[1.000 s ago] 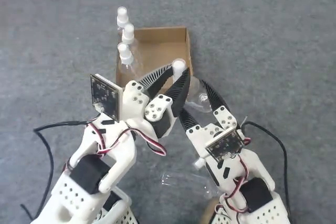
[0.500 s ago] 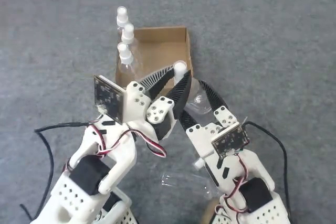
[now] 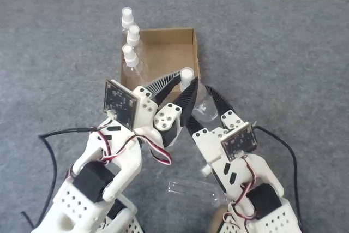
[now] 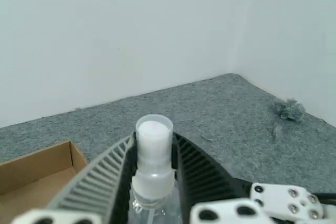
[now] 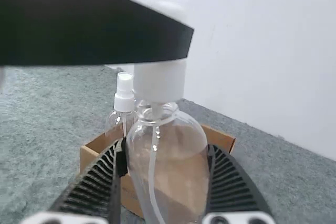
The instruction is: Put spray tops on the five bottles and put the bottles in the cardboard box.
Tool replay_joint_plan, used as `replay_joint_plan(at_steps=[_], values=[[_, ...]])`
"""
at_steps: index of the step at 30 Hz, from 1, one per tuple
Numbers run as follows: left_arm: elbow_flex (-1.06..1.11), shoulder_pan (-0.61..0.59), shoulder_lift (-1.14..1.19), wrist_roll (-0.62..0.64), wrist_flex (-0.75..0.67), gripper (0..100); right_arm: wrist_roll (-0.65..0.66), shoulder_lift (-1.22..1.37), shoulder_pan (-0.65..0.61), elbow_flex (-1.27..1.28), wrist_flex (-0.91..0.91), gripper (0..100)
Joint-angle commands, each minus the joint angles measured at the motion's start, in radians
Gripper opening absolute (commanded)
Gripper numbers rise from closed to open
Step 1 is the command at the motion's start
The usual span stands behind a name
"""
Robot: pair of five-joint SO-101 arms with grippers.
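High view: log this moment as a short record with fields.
left pincer: shut on spray top
right pincer: shut on held bottle
spray top: at held bottle's neck, tube inside
cardboard box: open, just beyond both pincers
capped bottles: three, upright at box's left wall
loose bottle: lying on carpet behind both pincers

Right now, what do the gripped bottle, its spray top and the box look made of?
The bottle looks like clear glossy plastic, though it could be glass: its dip tube shows through the wall. The spray top looks like white plastic, semi-matte, slightly translucent at the cap. The cardboard box is plain brown cardboard, matte.
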Motion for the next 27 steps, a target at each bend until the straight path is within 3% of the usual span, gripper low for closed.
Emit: replay_joint_plan(at_steps=[1,13,18,27], values=[[0.015,0.014,-0.008,-0.009,0.026,1,-0.017,-0.008,0.015,-0.041,-0.01,4.3],[0.153,0.012,-0.27,-0.011,0.002,2,-0.075,-0.018,0.033,-0.041,-0.01,4.3],[0.157,0.012,-0.209,-0.011,-0.017,2,-0.066,-0.018,0.028,-0.041,-0.01,4.3],[0.077,0.012,-0.018,-0.011,-0.011,2,0.123,-0.019,-0.012,-0.034,-0.002,0.6]])
